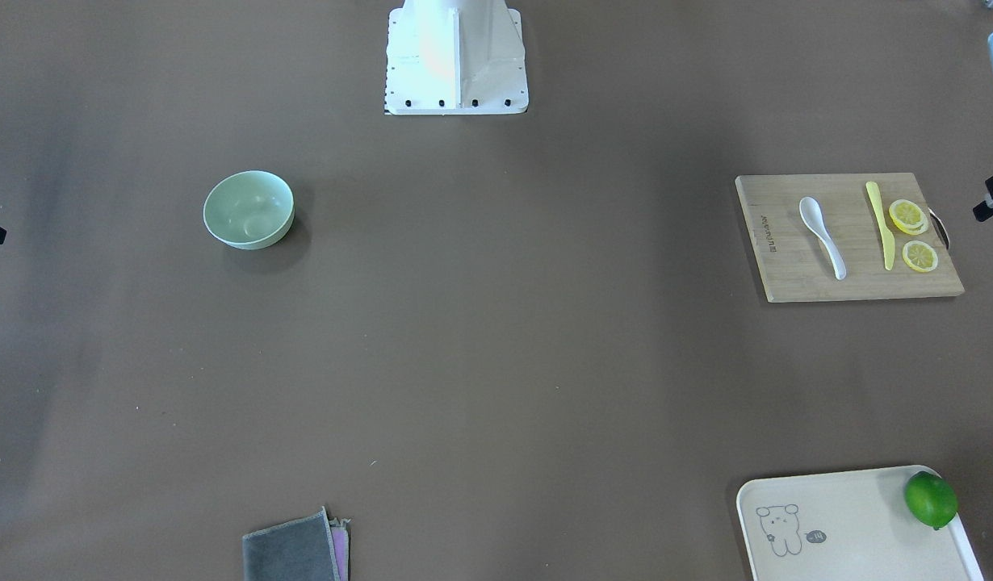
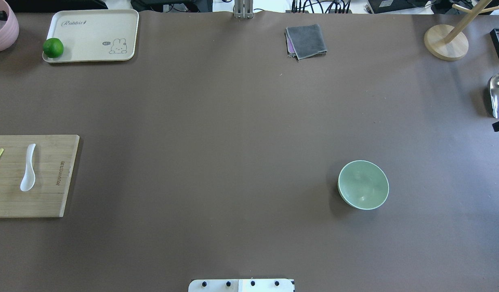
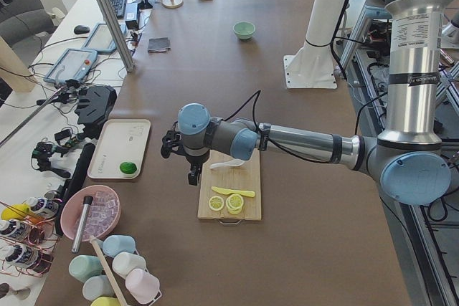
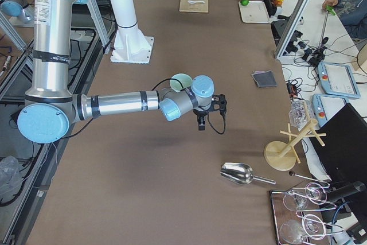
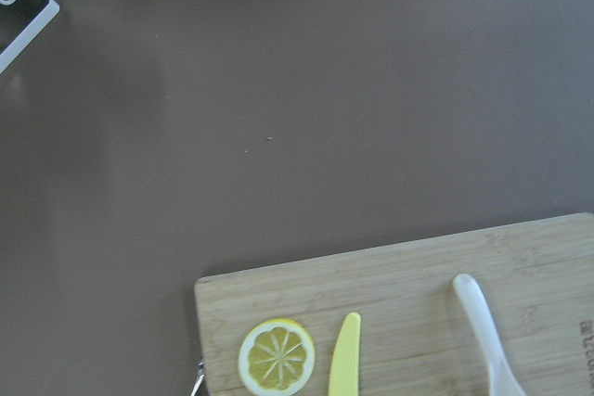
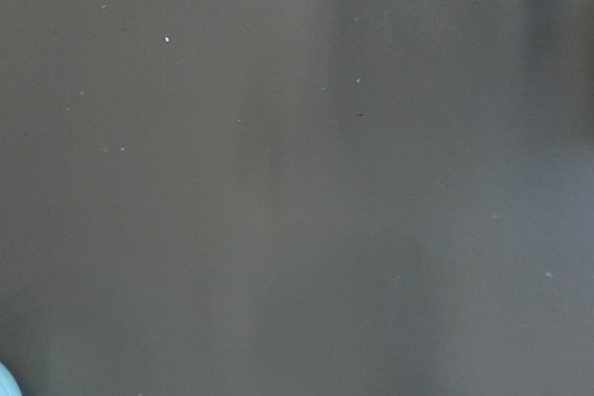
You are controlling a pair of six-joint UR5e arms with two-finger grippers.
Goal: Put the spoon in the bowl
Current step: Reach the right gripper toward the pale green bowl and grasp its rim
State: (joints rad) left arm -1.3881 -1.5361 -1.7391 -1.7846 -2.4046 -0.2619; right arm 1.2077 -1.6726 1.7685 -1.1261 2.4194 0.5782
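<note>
Our left tool (image 3: pixel 192 171) hangs beside the cutting board (image 1: pixel 848 238); whether either tool is open we cannot tell, since only side views show them. We judge the reach for the spoon (image 1: pixel 822 235) has barely begun: next we must descend onto its handle. Glossy white, it lies on the board just beside our left tool. The mint-green bowl (image 2: pixel 363 184) sits well apart, near our right tool (image 4: pixel 201 121).
</note>
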